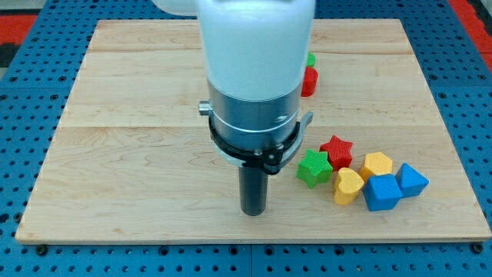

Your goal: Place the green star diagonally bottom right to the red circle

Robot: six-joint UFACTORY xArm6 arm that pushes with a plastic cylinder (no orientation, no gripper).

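The green star (pixel 314 167) lies on the wooden board (pixel 123 131) right of centre, touching a red star (pixel 337 151) at its upper right. The red circle (pixel 309 81) sits higher up, partly hidden behind my arm's white body, with a green block (pixel 310 59) peeking out just above it. My tip (pixel 253 212) rests on the board left of and slightly below the green star, a short gap apart from it.
A cluster lies to the right of the green star: a yellow heart-like block (pixel 348 185), a yellow block (pixel 377 165), a blue cube (pixel 381 192) and a blue block (pixel 411 181). The board's bottom edge runs close below my tip.
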